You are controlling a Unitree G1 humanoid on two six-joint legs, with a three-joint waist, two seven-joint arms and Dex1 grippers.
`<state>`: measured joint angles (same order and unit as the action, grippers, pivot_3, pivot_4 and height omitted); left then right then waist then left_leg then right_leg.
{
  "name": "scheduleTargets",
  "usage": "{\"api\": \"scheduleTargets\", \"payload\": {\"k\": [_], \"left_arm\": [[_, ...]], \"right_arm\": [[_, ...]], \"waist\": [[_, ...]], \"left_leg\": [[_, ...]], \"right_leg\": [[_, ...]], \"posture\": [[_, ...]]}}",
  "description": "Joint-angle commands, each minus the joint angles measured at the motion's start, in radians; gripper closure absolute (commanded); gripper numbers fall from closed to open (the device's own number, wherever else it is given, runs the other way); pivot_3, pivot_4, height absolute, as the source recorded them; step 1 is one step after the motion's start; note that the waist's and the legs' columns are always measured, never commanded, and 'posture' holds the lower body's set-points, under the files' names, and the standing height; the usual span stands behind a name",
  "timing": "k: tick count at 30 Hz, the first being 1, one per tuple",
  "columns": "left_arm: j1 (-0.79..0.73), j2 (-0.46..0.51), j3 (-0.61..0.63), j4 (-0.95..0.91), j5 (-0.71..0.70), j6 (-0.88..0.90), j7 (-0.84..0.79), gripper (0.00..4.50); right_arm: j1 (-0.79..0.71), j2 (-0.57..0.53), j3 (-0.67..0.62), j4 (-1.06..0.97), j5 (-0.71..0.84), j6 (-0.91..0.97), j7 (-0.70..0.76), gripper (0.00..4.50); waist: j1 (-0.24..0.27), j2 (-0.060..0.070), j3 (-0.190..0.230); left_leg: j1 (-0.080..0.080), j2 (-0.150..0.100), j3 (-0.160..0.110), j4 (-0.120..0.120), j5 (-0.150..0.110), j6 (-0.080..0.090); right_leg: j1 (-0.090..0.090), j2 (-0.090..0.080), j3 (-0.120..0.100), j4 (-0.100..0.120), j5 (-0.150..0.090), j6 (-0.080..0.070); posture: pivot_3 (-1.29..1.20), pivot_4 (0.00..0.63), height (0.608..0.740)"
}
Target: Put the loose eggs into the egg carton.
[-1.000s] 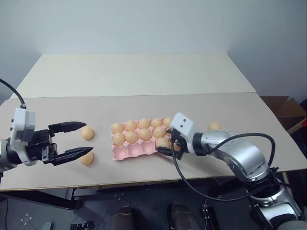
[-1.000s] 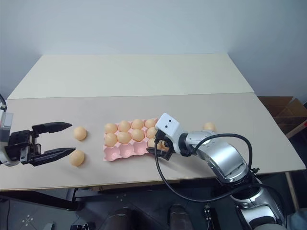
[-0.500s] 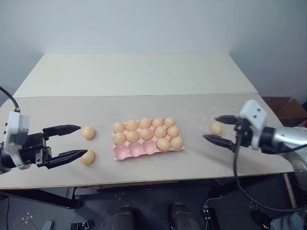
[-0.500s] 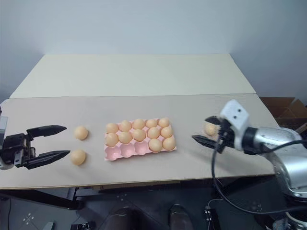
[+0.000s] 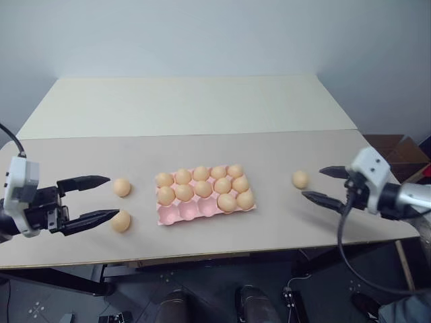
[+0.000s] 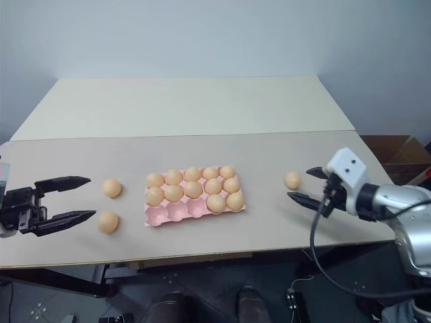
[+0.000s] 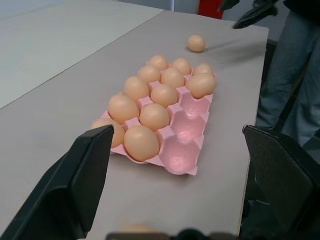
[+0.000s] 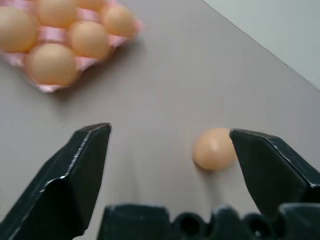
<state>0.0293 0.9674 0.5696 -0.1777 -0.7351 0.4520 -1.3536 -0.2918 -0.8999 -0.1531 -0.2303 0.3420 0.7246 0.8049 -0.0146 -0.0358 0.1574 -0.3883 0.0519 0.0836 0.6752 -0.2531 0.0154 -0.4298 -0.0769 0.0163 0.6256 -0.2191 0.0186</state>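
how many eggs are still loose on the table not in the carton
3. Two lie left of the carton near the open left gripper: one farther back, one nearer the front edge. The third lies right of the carton, by the open right gripper.

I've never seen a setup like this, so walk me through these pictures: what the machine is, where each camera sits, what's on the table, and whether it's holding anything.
This is a two-armed humanoid robot sorting eggs. Two pictures come from cameras in its head, looking down over the table. The other two come from cameras on its wrists, looking out between each gripper's two black fingers.

In the middle lies the pink egg carton, holding twelve eggs; three cups in its near row are empty. Three loose eggs lie on the table: two near the left gripper, one farther and one nearer, and one egg just in front of the right gripper.

Both grippers are open and hold nothing.
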Motion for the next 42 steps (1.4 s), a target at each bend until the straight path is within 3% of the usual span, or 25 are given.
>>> {"api": "scheduleTargets", "payload": {"k": [1,11,19,24,28,34,40,42], "left_arm": [[-0.019,0.006,0.002,0.001,-0.004,-0.022,-0.004,0.0],[-0.013,0.008,0.009,-0.004,0.0,-0.019,-0.006,0.0],[0.017,0.005,0.041,-0.037,-0.012,-0.013,0.003,0.0],[0.037,0.009,0.06,-0.045,-0.019,-0.008,0.004,0.0],[0.035,0.017,0.06,-0.036,-0.018,-0.005,-0.002,0.0],[0.017,0.018,0.044,-0.029,-0.015,-0.005,-0.001,0.0],[0.024,0.012,0.048,-0.038,-0.015,-0.003,0.0,0.0],[0.026,0.009,0.049,-0.041,-0.017,-0.001,0.003,0.0]], "right_arm": [[-0.113,0.048,0.093,0.082,-0.07,0.154,-0.125,0.01],[-0.309,0.195,0.214,0.369,-0.202,0.189,-0.281,0.01],[-0.296,0.2,0.178,0.204,-0.163,0.203,-0.243,2.57],[-0.293,0.216,0.154,-0.142,-0.001,0.303,-0.154,2.57],[-0.305,0.295,0.247,-0.306,0.088,0.354,-0.14,2.57],[-0.286,0.409,0.468,-0.316,0.012,0.326,-0.232,2.57],[-0.292,0.457,0.525,-0.275,-0.019,0.307,-0.263,2.57],[-0.301,0.466,0.537,-0.265,-0.022,0.301,-0.255,2.0]], "waist": [[0.001,0.0,0.0],[0.002,0.0,0.0],[0.0,0.0,0.0],[-0.004,0.0,0.0],[-0.003,0.0,0.0],[0.002,0.0,-0.001],[0.001,-0.001,-0.001],[0.0,-0.001,-0.001]], "left_leg": [[-0.001,0.0,0.0,0.0,0.0,0.0],[-0.01,-0.001,-0.001,0.0,0.0,0.0],[-0.01,-0.001,-0.001,0.0,0.0,0.0],[-0.01,0.0,-0.001,0.0,0.0,0.0],[-0.009,0.0,-0.001,0.0,0.0,0.0],[-0.009,0.0,-0.001,0.001,0.0,0.0],[-0.01,-0.001,-0.001,0.002,0.0,0.0],[-0.01,0.0,-0.001,0.001,0.001,0.0]], "right_leg": [[-0.001,0.0,0.0,0.0,0.001,-0.003],[-0.008,0.001,0.0,0.0,0.007,0.005],[-0.008,0.001,0.0,0.0,0.007,0.006],[-0.009,0.001,0.0,0.001,0.007,0.006],[-0.008,0.001,0.0,0.001,0.007,0.006],[-0.008,0.0,-0.001,0.001,0.007,0.005],[-0.008,0.0,-0.001,0.001,0.008,0.005],[-0.008,0.001,-0.001,0.002,0.007,0.005]], "posture": [[0.0,0.15,0.74],[0.0,0.15,0.74],[0.0,0.15,0.74],[0.0,0.15,0.74],[0.0,0.15,0.74],[0.0,0.15,0.74],[0.0,0.15,0.74],[0.0,0.15,0.74]]}}
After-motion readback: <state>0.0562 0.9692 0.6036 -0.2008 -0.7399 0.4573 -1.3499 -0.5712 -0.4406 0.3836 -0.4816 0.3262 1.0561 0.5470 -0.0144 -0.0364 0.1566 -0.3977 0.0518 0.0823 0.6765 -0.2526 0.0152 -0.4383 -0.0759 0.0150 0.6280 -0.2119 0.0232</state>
